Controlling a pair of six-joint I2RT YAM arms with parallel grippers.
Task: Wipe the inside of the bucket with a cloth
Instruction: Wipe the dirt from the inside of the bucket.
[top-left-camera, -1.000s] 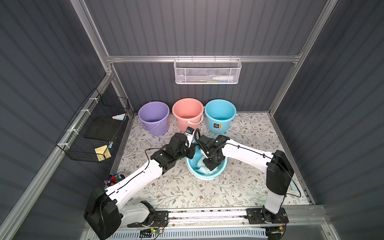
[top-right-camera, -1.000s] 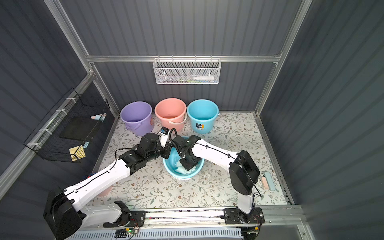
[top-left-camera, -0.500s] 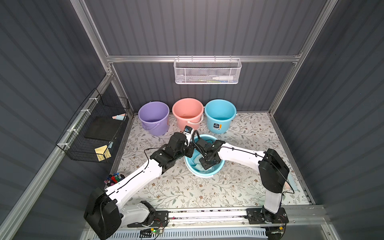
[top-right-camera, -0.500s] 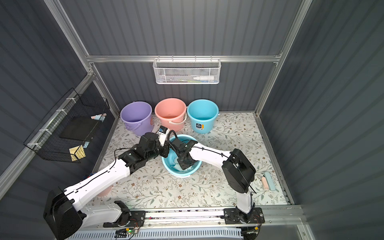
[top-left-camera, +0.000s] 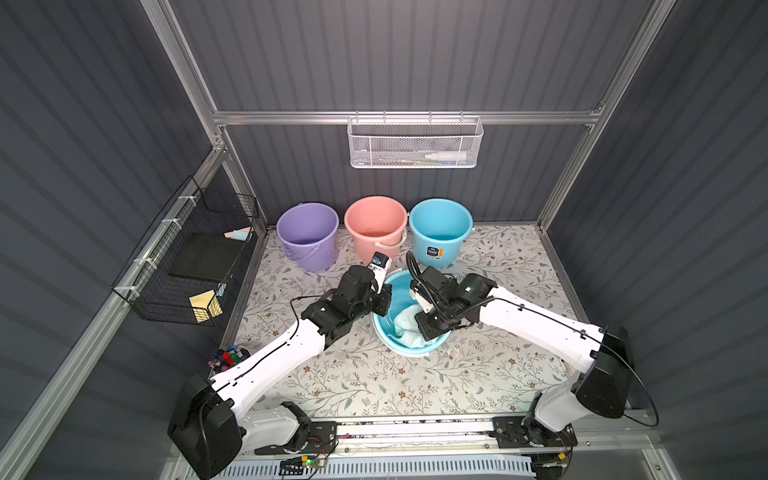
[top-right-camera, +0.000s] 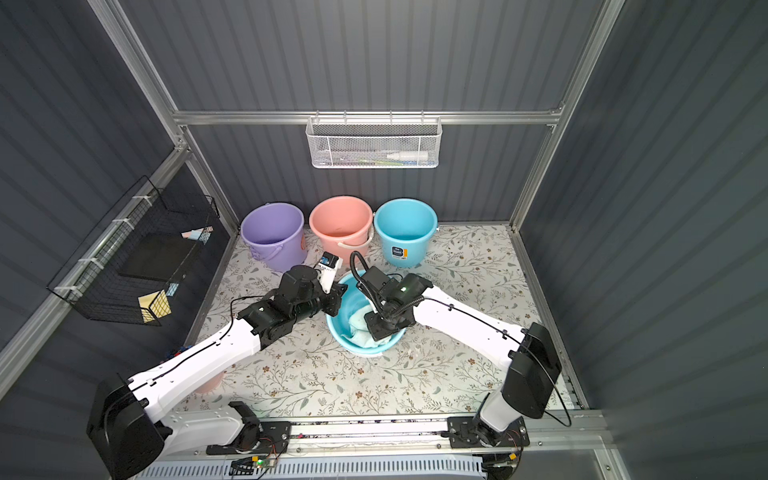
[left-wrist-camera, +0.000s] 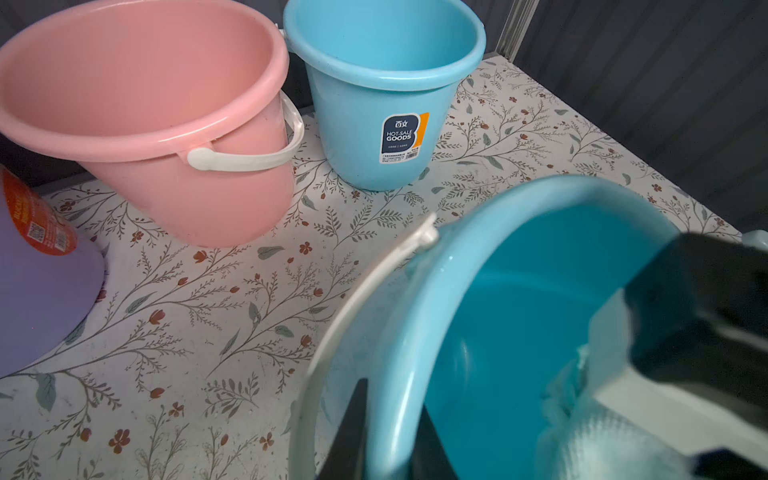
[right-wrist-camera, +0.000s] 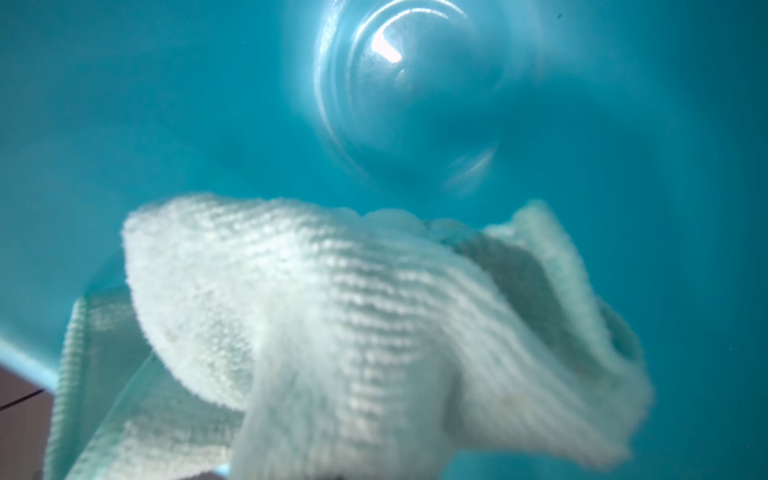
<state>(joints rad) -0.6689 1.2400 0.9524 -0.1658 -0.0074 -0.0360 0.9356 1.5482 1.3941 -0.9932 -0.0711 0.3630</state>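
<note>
Right gripper (top-left-camera: 426, 330): clamped on the cloth (top-left-camera: 405, 324) inside the bucket (top-left-camera: 380, 332). Over the last second it swept toward the left gripper's side, then back.
Left gripper (left-wrist-camera: 388, 444): pinching the bucket's rim, as before.
Meaning: one wiping stroke looks finished; more of the wall probably remains.
Surface: floral mat (top-left-camera: 374, 382) beneath both grippers.
Room: beyond the grippers stand a purple bucket (top-left-camera: 307, 232), pink bucket (top-left-camera: 376, 224) and blue bucket (top-left-camera: 440, 228); a wire basket (top-left-camera: 415, 143) hangs above.
</note>
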